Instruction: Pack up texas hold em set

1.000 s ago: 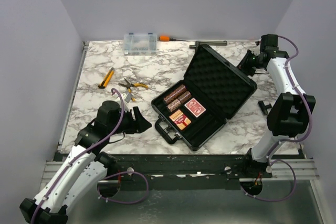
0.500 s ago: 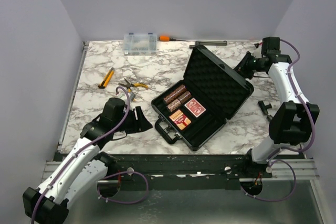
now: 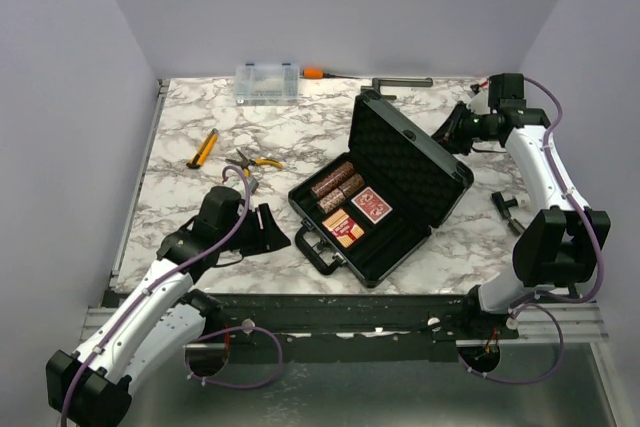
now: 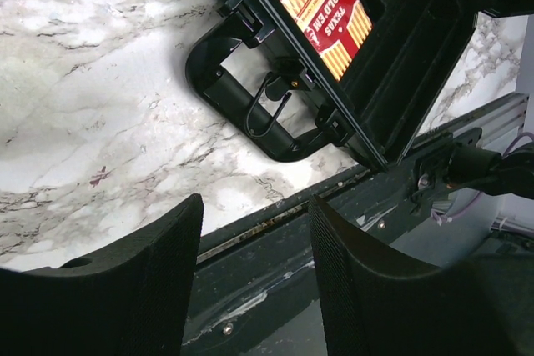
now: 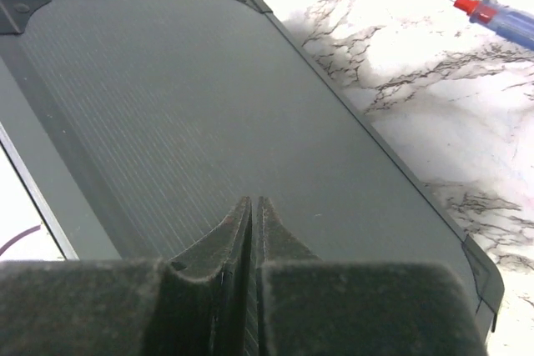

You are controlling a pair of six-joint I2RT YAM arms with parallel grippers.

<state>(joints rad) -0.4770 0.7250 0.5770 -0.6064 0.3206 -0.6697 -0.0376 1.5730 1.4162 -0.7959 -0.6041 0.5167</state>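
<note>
The black rectangular hard case [image 3: 395, 237] lies open in the middle of the marble table [image 3: 190, 117], a little to the right. Its handle [image 3: 318, 248] points to the near edge. The foam-lined lid [image 3: 405, 152] stands tilted up on the far right side of the case.

Two short brown-red poker chip rolls [image 3: 335, 182] lie side by side in the far left part of the tray. A red-backed card deck [image 3: 371, 206] is just beside them, and an orange card box [image 3: 342, 227] lies nearer to the handle.

The right gripper [image 3: 450, 131] is behind the lid. Its fingers [image 5: 238, 223] are pressed together with nothing between them, and the tips are at the ribbed outer face of the lid; it seems that they touch it.

The left gripper [image 3: 268, 230] hangs low over the table, near the handle on its left. Its jaws stand moderately apart and hold nothing.

At the far edge there is a small clear plastic organizer box [image 3: 267, 82]. The orange-handled pliers [image 3: 255, 162] lie on the left, well apart from the case.
</note>
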